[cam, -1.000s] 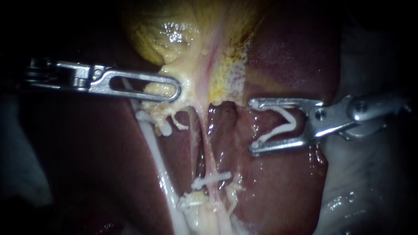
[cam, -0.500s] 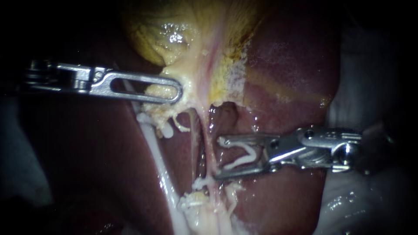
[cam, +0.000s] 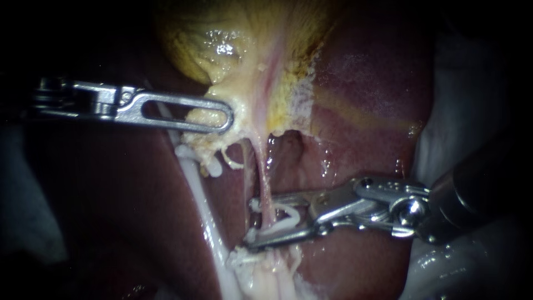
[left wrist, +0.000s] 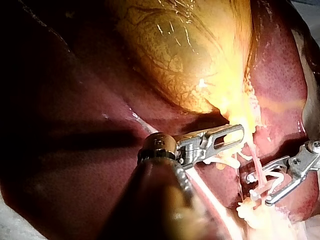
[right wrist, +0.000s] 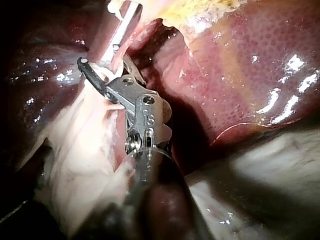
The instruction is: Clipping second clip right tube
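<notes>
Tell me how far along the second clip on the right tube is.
Done: a first clip sits on the right tube. In hand: my right instrument holds an open clip astride that tube, just above the first; left instrument grips the gallbladder. Left: squeeze it shut, release.

Thin pink right tube (cam: 265, 189), taut, near upright, open white V-shaped clip (cam: 293, 214) straddling its lower stretch

Ref right tube (cam: 265, 180): gallbladder (cam: 222, 44) above it, left instrument (cam: 225, 116) up-left on gallbladder's lower end, left tube (cam: 201, 205) to its left, liver (cam: 366, 100) behind & to the right, right instrument (cam: 251, 221) w/ clip (cam: 290, 211) straddling it from the right.
</notes>
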Robot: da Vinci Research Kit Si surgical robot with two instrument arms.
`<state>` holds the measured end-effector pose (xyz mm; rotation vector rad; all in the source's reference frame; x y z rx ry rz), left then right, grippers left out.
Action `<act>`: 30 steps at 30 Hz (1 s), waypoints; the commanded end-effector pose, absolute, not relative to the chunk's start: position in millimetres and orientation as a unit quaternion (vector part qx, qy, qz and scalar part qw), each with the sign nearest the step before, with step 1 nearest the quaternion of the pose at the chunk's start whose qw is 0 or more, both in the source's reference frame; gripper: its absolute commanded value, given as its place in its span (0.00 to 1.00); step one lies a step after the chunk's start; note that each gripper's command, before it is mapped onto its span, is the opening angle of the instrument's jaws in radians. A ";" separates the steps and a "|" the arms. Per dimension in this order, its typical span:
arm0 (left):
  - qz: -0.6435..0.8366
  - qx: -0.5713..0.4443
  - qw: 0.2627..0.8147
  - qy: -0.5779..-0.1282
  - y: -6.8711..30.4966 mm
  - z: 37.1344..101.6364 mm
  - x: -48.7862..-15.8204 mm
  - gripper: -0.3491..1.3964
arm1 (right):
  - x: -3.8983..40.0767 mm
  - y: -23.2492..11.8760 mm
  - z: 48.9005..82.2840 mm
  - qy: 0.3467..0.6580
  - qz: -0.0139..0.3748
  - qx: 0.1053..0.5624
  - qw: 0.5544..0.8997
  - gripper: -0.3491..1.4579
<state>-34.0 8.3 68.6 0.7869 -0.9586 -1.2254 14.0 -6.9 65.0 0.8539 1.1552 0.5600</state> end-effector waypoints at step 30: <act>-0.538 0.346 0.644 -0.421 8.5 68.9 -34.0 0.00 | 12.3 -6.6 65.3 0.512 0.276 0.393 0.713 0.00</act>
